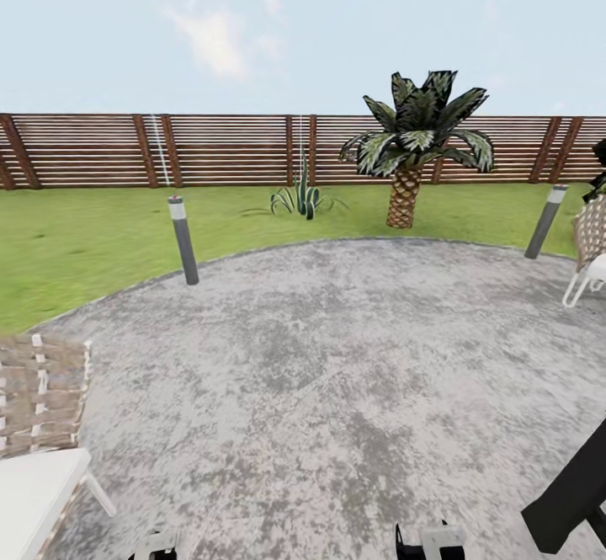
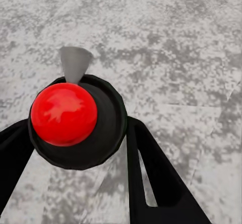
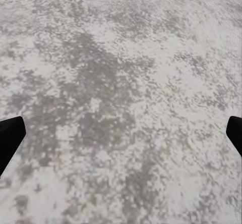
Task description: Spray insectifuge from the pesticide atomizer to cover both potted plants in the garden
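Observation:
In the left wrist view the pesticide atomizer [image 2: 75, 118] sits end-on between the fingers: a dark round body with a glossy red ball and a grey nozzle tip pointing at the stone. My left gripper [image 2: 80, 153] is shut on it, one black finger [image 2: 151, 178] pressed against each side. My right gripper [image 3: 121, 138] is open over bare patio, with just its black fingertips [image 3: 10, 138] at the picture's edges. The garden lies ahead in the head view: a round mottled grey stone patio [image 1: 320, 375] ringed by lawn [image 1: 84, 240]. The potted plants are in view.
A brown slat fence [image 1: 227, 152] closes the back. In front of it stand a scaly-trunked palm [image 1: 417, 139] and a spiky agave clump [image 1: 303, 198]. Two bollard lights [image 1: 183, 240] [image 1: 545, 221] edge the patio. Wicker seats stand at the left [image 1: 38, 400] and right [image 1: 593, 240].

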Tool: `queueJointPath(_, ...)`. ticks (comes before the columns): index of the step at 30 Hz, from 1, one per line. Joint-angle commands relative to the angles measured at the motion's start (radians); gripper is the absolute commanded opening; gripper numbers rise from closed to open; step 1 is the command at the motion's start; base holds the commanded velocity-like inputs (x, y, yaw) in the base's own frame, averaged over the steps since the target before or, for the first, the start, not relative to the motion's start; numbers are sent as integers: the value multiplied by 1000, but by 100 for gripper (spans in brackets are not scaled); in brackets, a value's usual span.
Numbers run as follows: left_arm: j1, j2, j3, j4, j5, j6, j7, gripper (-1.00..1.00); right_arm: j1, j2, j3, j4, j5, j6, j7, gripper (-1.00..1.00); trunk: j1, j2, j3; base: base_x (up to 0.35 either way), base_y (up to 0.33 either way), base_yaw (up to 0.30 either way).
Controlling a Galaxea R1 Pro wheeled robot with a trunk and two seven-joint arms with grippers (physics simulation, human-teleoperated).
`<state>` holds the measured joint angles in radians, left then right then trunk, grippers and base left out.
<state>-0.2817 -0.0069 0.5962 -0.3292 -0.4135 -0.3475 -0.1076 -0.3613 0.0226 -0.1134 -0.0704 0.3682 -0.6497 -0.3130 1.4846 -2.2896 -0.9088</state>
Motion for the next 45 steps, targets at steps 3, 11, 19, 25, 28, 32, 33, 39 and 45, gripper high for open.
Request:
queueJointPath(3,-1,-1,9,-1,-4,-2,-7,-100,-1,0,-8,1,11,-2,-5,100,0,0,-1,341,0,0)
queueJointPath(11,-1,-1,8,-1,-4,-2,-7,-100,-1,0,-8,1,11,-2,-5,100,0,0,-1,341,0,0)
queueJointPath(19,-1,-1,9,-1,-4,-2,-7,-100,-1,0,-8,0,11,-2,-5,100,0,0,-1,341,0,0)
queueJointPath(25,-1,-1,9,-1,-4,-2,-7,-100,-1,0,-8,0,11,-2,-5,100,0,0,-1,341,0,0)
queueJointPath(28,-1,-1,9,-1,-4,-2,-7,-100,-1,0,-8,1,11,-2,-5,100,0,0,-1,341,0,0)
queueJointPath(32,-1,-1,8,-1,-4,-2,-7,-100,0,0,-8,1,11,-2,-6,100,0,0,-1,341,0,0)
queueJointPath(33,-1,-1,9,-1,-4,-2,-7,-100,0,0,-8,1,11,-2,-6,100,0,0,-1,341,0,12)
queueJointPath(39,-1,-1,9,-1,-3,-2,-7,-100,-1,0,-8,1,11,-2,-5,100,0,0,-1,341,0,80)
queueJointPath(45,-1,-1,9,0,-3,-2,-7,-100,-1,0,-8,1,11,-2,-5,100,0,0,-1,341,0,171)
